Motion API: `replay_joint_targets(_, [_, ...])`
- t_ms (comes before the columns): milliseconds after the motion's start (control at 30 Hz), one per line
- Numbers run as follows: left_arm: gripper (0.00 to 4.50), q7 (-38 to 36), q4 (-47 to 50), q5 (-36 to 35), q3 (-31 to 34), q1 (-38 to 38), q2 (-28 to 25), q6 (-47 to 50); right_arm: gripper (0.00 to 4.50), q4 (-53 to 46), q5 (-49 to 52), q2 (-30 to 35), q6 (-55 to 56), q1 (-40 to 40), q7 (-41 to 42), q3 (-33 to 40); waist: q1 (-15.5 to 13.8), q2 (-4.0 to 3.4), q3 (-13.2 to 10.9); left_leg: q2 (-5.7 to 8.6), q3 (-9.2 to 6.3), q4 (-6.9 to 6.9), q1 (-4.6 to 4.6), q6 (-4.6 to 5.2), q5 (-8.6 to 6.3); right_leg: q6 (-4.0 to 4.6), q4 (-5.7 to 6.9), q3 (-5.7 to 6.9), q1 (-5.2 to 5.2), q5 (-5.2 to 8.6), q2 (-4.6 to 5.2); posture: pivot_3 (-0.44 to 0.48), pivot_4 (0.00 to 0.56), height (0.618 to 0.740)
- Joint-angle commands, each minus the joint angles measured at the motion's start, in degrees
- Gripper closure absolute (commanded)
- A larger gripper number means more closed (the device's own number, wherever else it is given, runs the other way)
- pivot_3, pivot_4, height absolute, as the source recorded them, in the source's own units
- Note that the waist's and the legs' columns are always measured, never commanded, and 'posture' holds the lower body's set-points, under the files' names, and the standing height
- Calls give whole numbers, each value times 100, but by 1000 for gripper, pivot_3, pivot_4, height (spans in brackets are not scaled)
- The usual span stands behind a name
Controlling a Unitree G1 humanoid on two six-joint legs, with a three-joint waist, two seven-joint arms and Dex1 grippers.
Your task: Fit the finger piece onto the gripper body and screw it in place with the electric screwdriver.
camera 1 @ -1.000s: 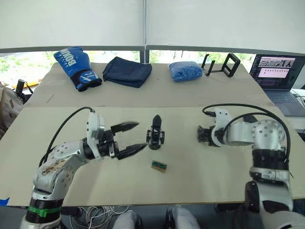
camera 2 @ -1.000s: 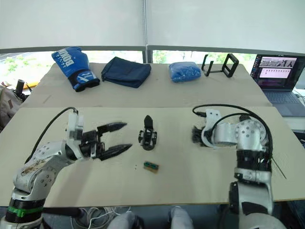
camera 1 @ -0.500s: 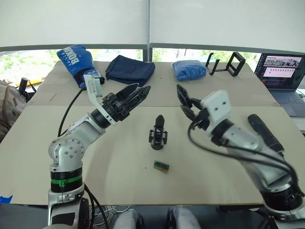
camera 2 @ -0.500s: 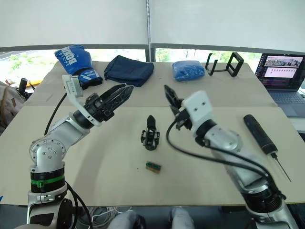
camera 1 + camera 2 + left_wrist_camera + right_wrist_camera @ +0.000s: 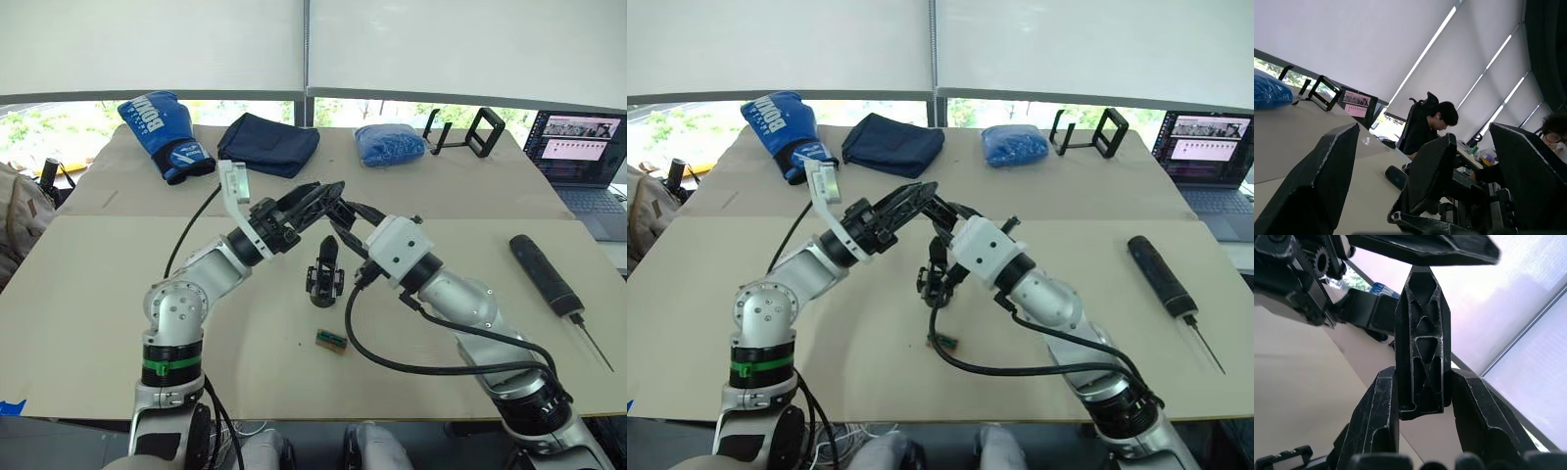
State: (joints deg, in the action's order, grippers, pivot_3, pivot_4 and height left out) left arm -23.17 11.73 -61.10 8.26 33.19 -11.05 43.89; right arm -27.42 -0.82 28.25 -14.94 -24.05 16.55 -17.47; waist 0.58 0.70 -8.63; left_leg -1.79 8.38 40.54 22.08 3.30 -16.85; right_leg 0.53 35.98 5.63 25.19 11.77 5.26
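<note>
The gripper body (image 5: 324,275) stands upright on the table's middle, its pointed finger up. Just above and behind it my two grippers meet in the air. In the right wrist view my right gripper (image 5: 1424,374) is shut on the finger piece (image 5: 1422,333), a black latticed wedge with its point away from the wrist. My left gripper (image 5: 328,196) is open, its fingers (image 5: 1327,181) spread wide on either side of the right gripper's tip. The electric screwdriver (image 5: 545,274) lies on the table at the right, bit toward the front edge.
A small green-and-brown block (image 5: 329,340) lies in front of the gripper body. Along the back are a blue boxing glove (image 5: 162,132), a navy cloth (image 5: 267,147), a blue bag (image 5: 390,145), a black stand (image 5: 468,130) and a laptop (image 5: 578,147). A seated person (image 5: 1430,129) is beyond the table.
Both arms have risen from the table and swung inward, meeting above the gripper body. The right arm left the table's right side, uncovering the screwdriver.
</note>
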Motion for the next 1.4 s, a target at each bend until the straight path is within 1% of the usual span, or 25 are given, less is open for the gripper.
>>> replay_joint_targets(33, [266, -30, 138, 67, 11, 52, 74, -188, 3376, -100, -198, -55, 81, -111, 130, 178, 3, 0, 0, 0, 0, 0, 0, 0, 0, 0, 0, 0, 0, 0, -1, 0, 150, 740])
replay_joint_targets(100, [885, -64, 184, 117, -6, 11, 108, -246, 3376, -88, -248, -111, 76, -113, 160, 219, 3, 0, 0, 0, 0, 0, 0, 0, 0, 0, 0, 0, 0, 0, -1, 0, 150, 740])
replay_joint_targets(133, [1294, -91, 214, 166, -19, -10, 122, -311, 3376, -83, -271, -134, 69, -112, 174, 243, 3, 0, 0, 0, 0, 0, 0, 0, 0, 0, 0, 0, 0, 0, -1, 0, 150, 740])
replay_joint_targets(333, [4334, -135, 248, 225, 33, -60, 193, -528, 3376, -22, -355, -255, -13, -96, 277, 352, 2, 0, 0, 0, 0, 0, 0, 0, 0, 4, 0, 1, 0, -2, 0, 0, 150, 740])
replay_joint_targets(367, [4476, -154, 253, 232, 29, -72, 192, -538, 3376, -21, -350, -277, -27, -93, 300, 367, 3, 0, 0, 0, 0, 0, 0, 0, 0, 4, -1, 1, 0, -2, -2, 0, 150, 740])
replay_joint_targets(433, [4476, -167, 261, 239, 28, -87, 206, -566, 3376, -48, -252, -332, -96, -75, 379, 414, 4, 0, 0, 0, 0, 0, -1, 0, 0, 4, 0, 1, 0, -2, -2, 0, 150, 740])
replay_joint_targets(500, [4476, -167, 262, 209, 45, -91, 249, -608, 3376, -161, 131, -448, -307, -21, 561, 545, 2, 0, 0, 0, 0, 0, 0, 0, 0, 4, 0, 1, 0, -2, -1, 0, 150, 740])
replay_joint_targets(567, [4500, -200, 241, 179, 94, -51, 260, -663, 2351, -381, 493, -522, -630, 6, 667, 829, -5, 1, -1, 0, -1, 0, 0, 0, 0, 11, 0, 1, -1, -6, -1, 0, 150, 740])
replay_joint_targets(667, [4500, -284, 96, 103, 243, 87, 154, -643, 1358, -656, 1158, -381, -1000, -47, 1055, 1328, -23, 2, -1, 1, -2, 1, 2, 1, 0, 16, -2, 4, -1, -9, 0, 0, 150, 740])
replay_joint_targets(767, [4500, -667, -176, -58, 351, 256, -233, -327, 280, -830, 2590, 82, -1893, -215, 1963, 1867, -21, 3, -2, 1, -2, 1, 0, 1, -1, 16, -1, 7, -2, -9, -3, 0, 150, 740])
replay_joint_targets(800, [4500, -919, -289, -98, 338, 330, -465, -172, 11, -782, 3066, 282, -2236, -350, 2195, 2082, -18, 4, -3, 0, -3, 1, -2, 2, -1, 16, -2, 12, -3, -9, -5, 0, 150, 740])
replay_joint_targets(867, [4500, -1359, -549, -243, 283, 485, -925, 286, 11, -590, 3957, 584, -2932, -659, 2461, 2427, 8, 3, -4, -1, -4, 1, -2, 2, -1, 18, -1, 20, -1, -10, -6, 0, 150, 740])
replay_joint_targets(933, [4500, -1956, -796, -373, 131, 716, -1445, 855, 11, -317, 4889, 909, -3749, -1019, 2746, 2607, 18, 4, -6, -2, -3, 1, -6, 3, -1, 21, 6, 28, 0, -9, -9, 0, 150, 740])
replay_joint_targets(1000, [4500, -2512, -913, -416, -109, 904, -1877, 1357, 11, -126, 5543, 1219, -4484, -1282, 2948, 2567, 15, 6, -7, -3, -5, -1, -6, 4, -2, 23, 4, 33, -1, -7, -8, 0, 150, 740])
replay_joint_targets(1033, [4500, -2781, -929, -427, -276, 995, -2065, 1620, 11, -38, 5756, 1369, -4895, -1418, 3008, 2409, 13, 6, -7, -2, -6, -2, -3, 4, -2, 23, 1, 34, 1, -7, -8, 0, 150, 740])
replay_joint_targets(1133, [4500, -3351, -895, -230, -722, 1176, -2379, 1969, 11, 149, 6209, 1539, -5794, -1743, 3013, 1977, 7, 6, -8, -1, -6, -2, 1, 10, -6, 24, -2, 32, 2, -7, -3, 0, 150, 740])
replay_joint_targets(1200, [4500, -3618, -827, -51, -957, 1227, -2455, 1979, 11, 234, 6462, 1392, -6098, -1902, 2910, 1840, -4, 6, -8, 3, -6, -1, 4, 14, -8, 24, -1, 29, 2, -7, 3, 0, 150, 740])
replay_joint_targets(1300, [4500, -3726, -749, 29, -1103, 1255, -2367, 2001, 11, 398, 6735, 890, -6499, -2153, 2452, 1701, -3, 8, -9, 4, -6, 0, 6, 14, -8, 24, -1, 12, 4, -7, 5, 0, 150, 740])
replay_joint_targets(1400, [4500, -3770, -651, 118, -1182, 1245, -2301, 1999, 11, 601, 7145, 439, -6960, -2341, 1967, 1747, 4, 8, -9, 2, -7, 1, 8, 13, -7, 24, 2, 3, 7, -7, 5, 0, 150, 740])
